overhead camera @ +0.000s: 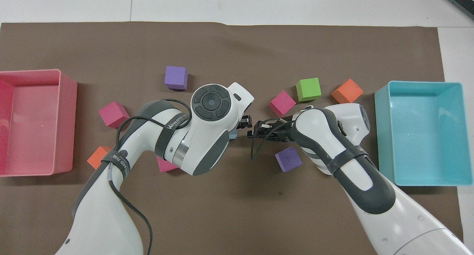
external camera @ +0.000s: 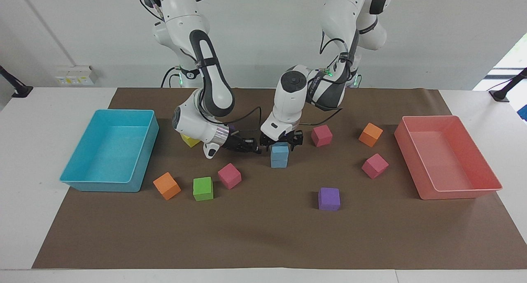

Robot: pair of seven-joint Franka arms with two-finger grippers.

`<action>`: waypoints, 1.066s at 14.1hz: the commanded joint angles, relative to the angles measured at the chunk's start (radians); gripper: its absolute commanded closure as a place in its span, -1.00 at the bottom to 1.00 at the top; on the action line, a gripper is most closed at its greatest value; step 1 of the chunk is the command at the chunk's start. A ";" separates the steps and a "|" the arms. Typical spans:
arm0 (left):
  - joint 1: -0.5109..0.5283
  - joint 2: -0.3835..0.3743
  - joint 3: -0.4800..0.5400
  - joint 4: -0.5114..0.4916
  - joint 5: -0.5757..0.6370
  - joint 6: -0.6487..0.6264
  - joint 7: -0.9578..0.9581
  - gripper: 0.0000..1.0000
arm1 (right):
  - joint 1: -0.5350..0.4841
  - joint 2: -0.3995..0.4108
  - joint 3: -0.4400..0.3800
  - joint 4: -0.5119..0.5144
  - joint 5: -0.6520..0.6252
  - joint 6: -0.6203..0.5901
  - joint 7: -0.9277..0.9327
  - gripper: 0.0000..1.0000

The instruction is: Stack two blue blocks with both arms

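1. Stack of two blue blocks [external camera: 280, 155] is standing near the middle of the brown mat [external camera: 263, 233], one cube squarely on the other; the overhead view is showing only a sliver of blue [overhead camera: 233, 135] under the left wrist.
2. The left gripper [external camera: 281, 139] is hanging directly over the stack, its fingers spread wide to either side of the top cube's upper edge and not pressing on it.
3. The right gripper [external camera: 254, 146] is lying almost level just beside the stack, toward the right arm's end of the table, its tip pointing at the stack; whether its fingers are parted or closed cannot be told.
4. A yellow cube [external camera: 190, 140] is sitting partly hidden under the right arm's wrist, farther along toward the right arm's end than the stack.
5. A turquoise tray [external camera: 142, 145] is resting well apart from the stack at the right arm's end, and a pink tray [external camera: 461, 192] is resting well apart at the left arm's end.
6. A magenta cube [external camera: 229, 175], a green cube [external camera: 203, 188] and an orange cube [external camera: 166, 186] are lying farther from the robots than the stack, toward the turquoise tray.
7. A purple cube [external camera: 329, 198] is lying farther from the robots than the stack, toward the pink tray.
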 commanded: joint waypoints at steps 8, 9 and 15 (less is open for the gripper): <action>0.063 -0.219 0.021 -0.056 -0.025 -0.199 0.082 -1.00 | -0.016 -0.053 -0.002 -0.012 0.005 0.015 -0.032 1.00; 0.092 -0.259 0.021 -0.091 -0.025 -0.206 0.117 -1.00 | -0.015 -0.064 -0.003 -0.012 -0.015 0.016 -0.020 1.00; 0.292 -0.399 0.025 -0.167 -0.023 -0.281 0.407 -1.00 | -0.030 -0.136 -0.011 0.034 -0.377 0.012 0.242 -0.06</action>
